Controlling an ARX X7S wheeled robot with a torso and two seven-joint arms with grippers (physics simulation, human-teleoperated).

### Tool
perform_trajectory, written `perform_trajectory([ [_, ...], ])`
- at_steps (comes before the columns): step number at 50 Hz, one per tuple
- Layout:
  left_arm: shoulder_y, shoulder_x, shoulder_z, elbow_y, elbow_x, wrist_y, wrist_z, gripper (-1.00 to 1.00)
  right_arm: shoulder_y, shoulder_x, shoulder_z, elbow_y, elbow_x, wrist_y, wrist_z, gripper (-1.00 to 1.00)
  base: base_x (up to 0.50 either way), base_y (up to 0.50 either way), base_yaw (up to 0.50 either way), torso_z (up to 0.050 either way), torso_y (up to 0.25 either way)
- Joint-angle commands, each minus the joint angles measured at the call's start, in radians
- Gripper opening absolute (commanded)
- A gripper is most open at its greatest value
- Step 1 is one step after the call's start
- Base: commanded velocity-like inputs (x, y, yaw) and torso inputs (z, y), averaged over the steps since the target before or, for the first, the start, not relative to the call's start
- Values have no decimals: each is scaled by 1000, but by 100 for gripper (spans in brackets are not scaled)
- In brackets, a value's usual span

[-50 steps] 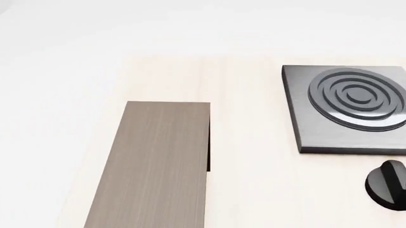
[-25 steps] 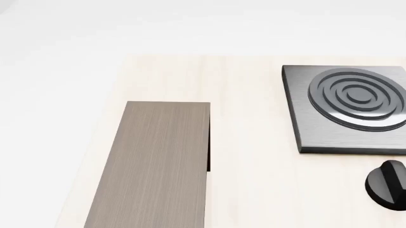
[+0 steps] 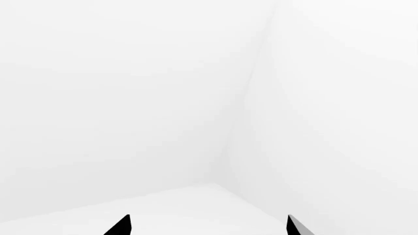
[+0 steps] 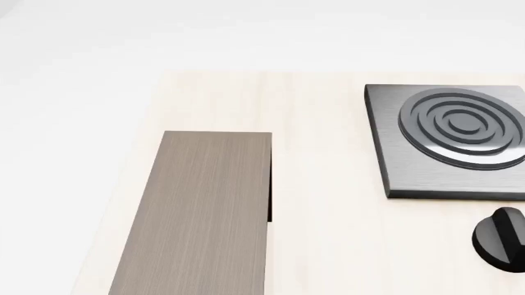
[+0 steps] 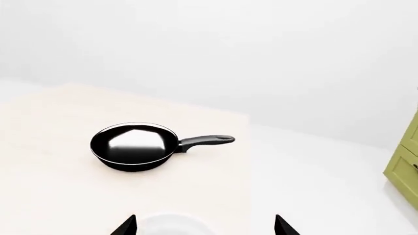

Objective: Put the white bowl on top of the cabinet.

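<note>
A: What does the left wrist view show?

B: Only white walls and a white floor meeting in a corner. The two dark tips of the left gripper [image 3: 207, 226] stand at the edge of the picture. The fingers [image 3: 121, 226] are spread wide apart and nothing is between them.

A: And the head view?

B: A pale wooden table [image 4: 320, 123]. On its left part stands the cabinet [image 4: 201, 212], a long box with a grey-brown wood-grain top, and its top is bare. To the right, well apart from it, lies the square grey stove plate [image 4: 447, 141] with rings. A black round knob [image 4: 502, 238] lies near the plate, at the right edge of the picture. No arm is seen here.

A: The right wrist view?

B: A black frying pan [image 5: 135, 146] sits on the table with its handle pointing toward the table edge. A green cupboard [image 5: 405, 156] shows at the side. The right gripper [image 5: 205, 226] has its fingers [image 5: 125, 226] spread, holding nothing. Between the two tips, at the picture edge, I see a part of the rim of the white bowl [image 5: 175, 224]. It is on the table, near the pan but not touching it.
</note>
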Motion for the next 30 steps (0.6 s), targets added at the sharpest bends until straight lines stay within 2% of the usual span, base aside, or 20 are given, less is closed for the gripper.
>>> perform_trajectory([
  [1, 1, -3, 5, -1, -4, 1, -4, 100, 11, -9, 21, 31, 36, 15, -27, 100, 0, 0, 0, 0, 0],
  [14, 4, -8, 8, -2, -6, 2, -10, 100, 23, -11, 69, 61, 67, 8, -33, 100, 0, 0, 0, 0, 0],
  [18, 8, -7, 14, 6, -6, -1, -12, 100, 23, -10, 116, 71, 106, -17, -58, 100, 0, 0, 0, 0, 0],
  [30, 5, -11, 17, -3, -9, 2, -15, 100, 35, 17, 143, 141, 141, -104, -90, 100, 0, 0, 0, 0, 0],
])
